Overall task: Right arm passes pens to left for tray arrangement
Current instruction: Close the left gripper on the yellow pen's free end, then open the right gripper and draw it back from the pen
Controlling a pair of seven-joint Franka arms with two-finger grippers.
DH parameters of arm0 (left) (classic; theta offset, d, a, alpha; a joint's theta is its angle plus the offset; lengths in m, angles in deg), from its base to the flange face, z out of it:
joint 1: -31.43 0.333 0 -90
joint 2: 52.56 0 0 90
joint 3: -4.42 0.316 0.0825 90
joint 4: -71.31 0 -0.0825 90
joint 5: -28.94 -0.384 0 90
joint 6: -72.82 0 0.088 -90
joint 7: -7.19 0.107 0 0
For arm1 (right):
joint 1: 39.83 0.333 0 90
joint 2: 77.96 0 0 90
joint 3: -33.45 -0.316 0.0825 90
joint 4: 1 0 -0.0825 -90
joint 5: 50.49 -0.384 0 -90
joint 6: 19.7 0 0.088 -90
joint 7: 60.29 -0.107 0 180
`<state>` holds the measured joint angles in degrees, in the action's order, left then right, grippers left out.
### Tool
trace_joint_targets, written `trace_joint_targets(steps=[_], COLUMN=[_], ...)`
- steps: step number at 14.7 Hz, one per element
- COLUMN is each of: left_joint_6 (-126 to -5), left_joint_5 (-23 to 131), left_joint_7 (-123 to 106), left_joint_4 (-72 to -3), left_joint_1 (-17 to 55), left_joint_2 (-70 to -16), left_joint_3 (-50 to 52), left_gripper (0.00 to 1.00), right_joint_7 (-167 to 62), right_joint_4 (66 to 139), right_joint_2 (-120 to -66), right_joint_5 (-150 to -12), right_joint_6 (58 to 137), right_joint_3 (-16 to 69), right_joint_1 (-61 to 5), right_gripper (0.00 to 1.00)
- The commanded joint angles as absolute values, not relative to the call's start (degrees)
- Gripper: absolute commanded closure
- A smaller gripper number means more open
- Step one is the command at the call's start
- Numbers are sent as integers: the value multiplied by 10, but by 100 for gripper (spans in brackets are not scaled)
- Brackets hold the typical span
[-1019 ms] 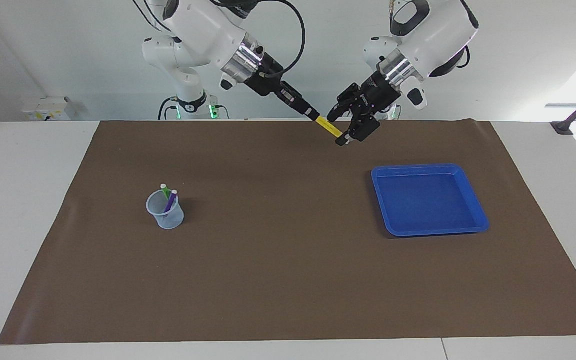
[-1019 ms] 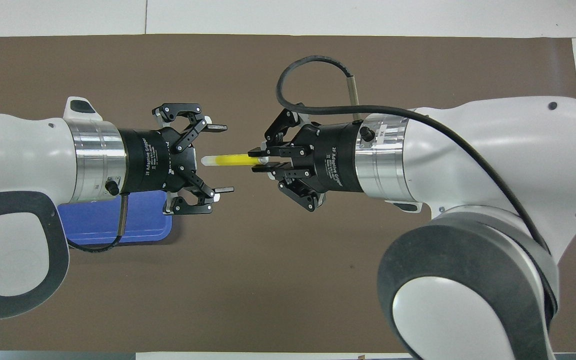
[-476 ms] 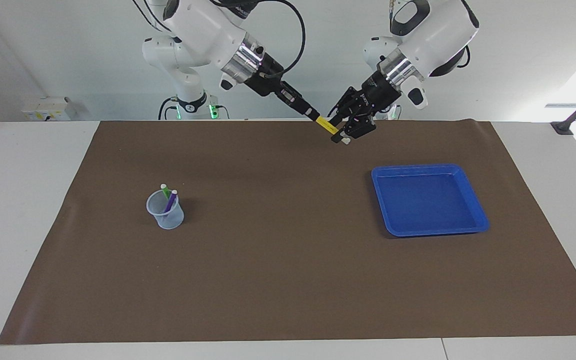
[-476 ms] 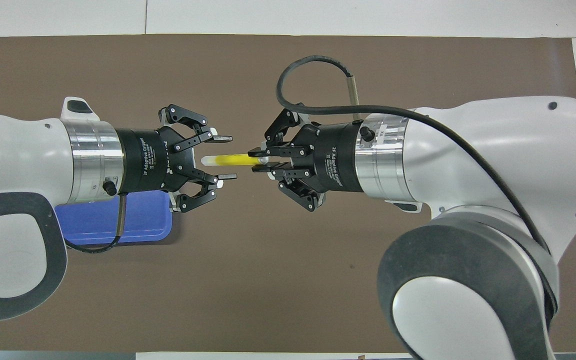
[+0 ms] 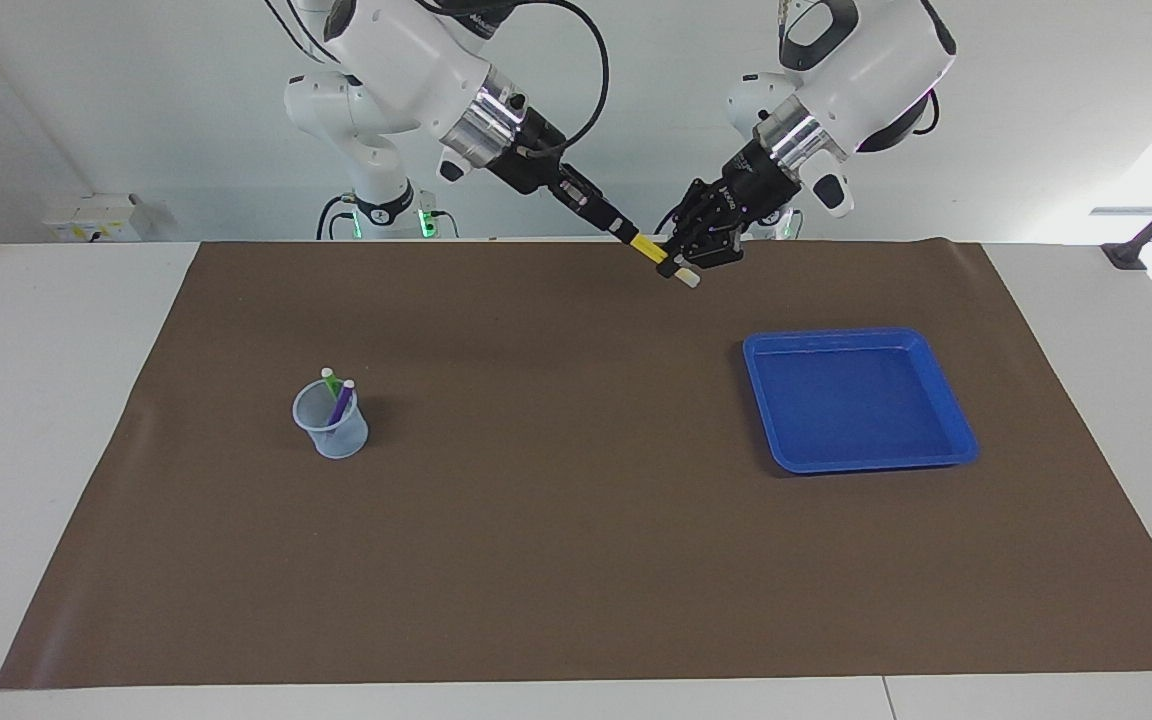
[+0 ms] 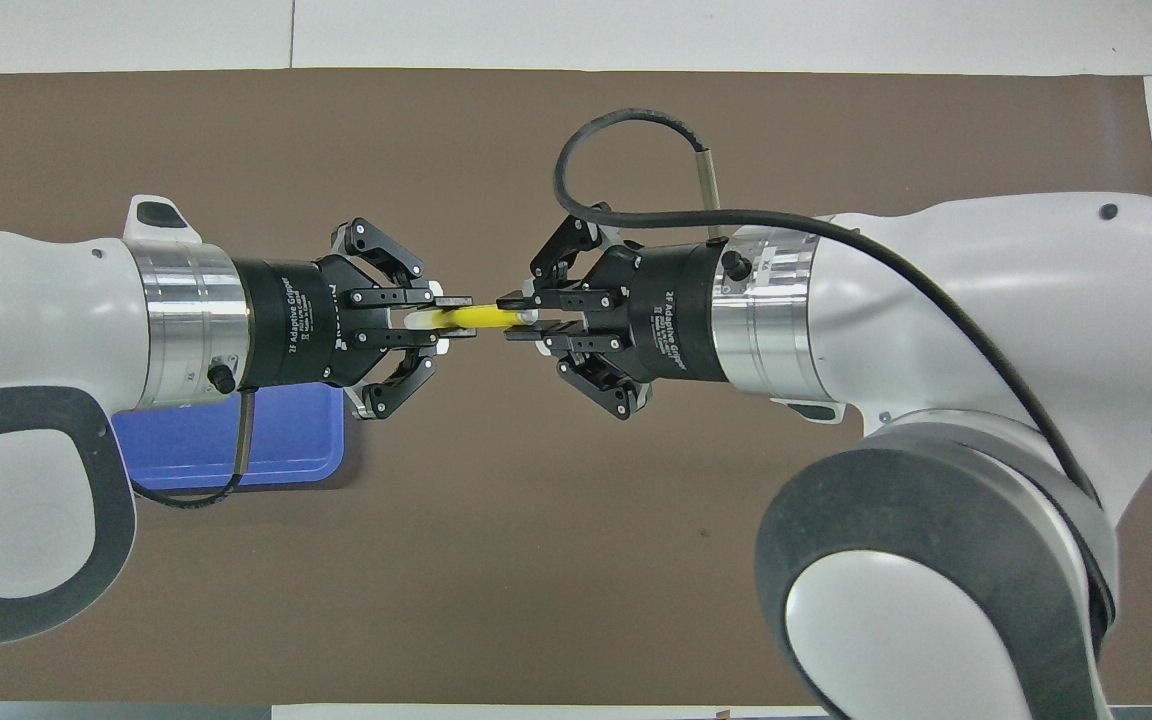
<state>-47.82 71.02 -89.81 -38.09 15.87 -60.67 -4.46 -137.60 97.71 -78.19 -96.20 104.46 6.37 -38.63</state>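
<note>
I have the yellow pen [image 6: 481,316] pinched at both ends now: my right gripper [image 6: 519,325] is clamped on one end and my left gripper [image 6: 448,320] is closed on the pale whitish end, the two hands nose to nose in the air over the brown mat [image 5: 556,560], near the middle of it. The pen slopes down from my right gripper to my left with only a short yellow stretch showing in the gap. This is the handover itself, and doing it well, I judge, means not letting both hands pull at once: my left should sit firm and motionless while my right lets its fingers part cleanly, then draws straight back along the pen's own line so it does not lever the pen sideways out of the left's pinch (the hold is near the pen's end, so any twist could tip it). Only once the right is clear should my left swing down to the blue tray [image 5: 951,405], which lies empty on the mat toward my left arm's end, and lay the pen flat inside the rim. The green pen [image 5: 329,379] and purple pen [image 5: 343,398] wait upright in the cup [image 5: 334,432] toward my right arm's end.
</note>
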Motion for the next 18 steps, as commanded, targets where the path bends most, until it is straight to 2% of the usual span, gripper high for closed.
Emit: trace_joint_targets(steps=[1,2,3,4,5,6,7,9,13,18], left_joint_6=[-497,-497,-498,-498,-498,-498,-501,-508,-492,-377], left_joint_5=[722,722,722,722,722,723,723,723,720,703], left_joint_7=[-908,-908,-908,-908,-908,-908,-908,-905,-784,-505], left_joint_4=[-396,-395,-396,-396,-395,-395,-395,-396,-402,-403], left_joint_1=[153,153,153,153,153,153,153,157,183,267], left_joint_2=[-621,-621,-621,-621,-620,-620,-620,-620,-622,-610], left_joint_3=[-38,-38,-38,-38,-38,-38,-38,-38,-33,-32], left_gripper=[100,100,100,100,100,100,100,100,100,100], right_joint_7=[-1385,-1384,-1383,-1383,-1383,-1383,-1382,-1382,-1334,-1132], right_joint_4=[969,969,969,967,966,966,966,970,987,1061], right_joint_2=[-788,-788,-788,-788,-789,-787,-785,-779,-758,-717], right_joint_5=[-962,-962,-959,-951,-942,-922,-880,-799,-751,-673], right_joint_6=[1043,1041,1043,1046,1041,1041,1040,1028,976,910], right_joint_3=[57,58,58,59,64,66,66,74,118,178], right_joint_1=[-388,-388,-388,-389,-389,-389,-389,-389,-389,-389], right_gripper=[100,100,86,65,50,30,2,0,0,0])
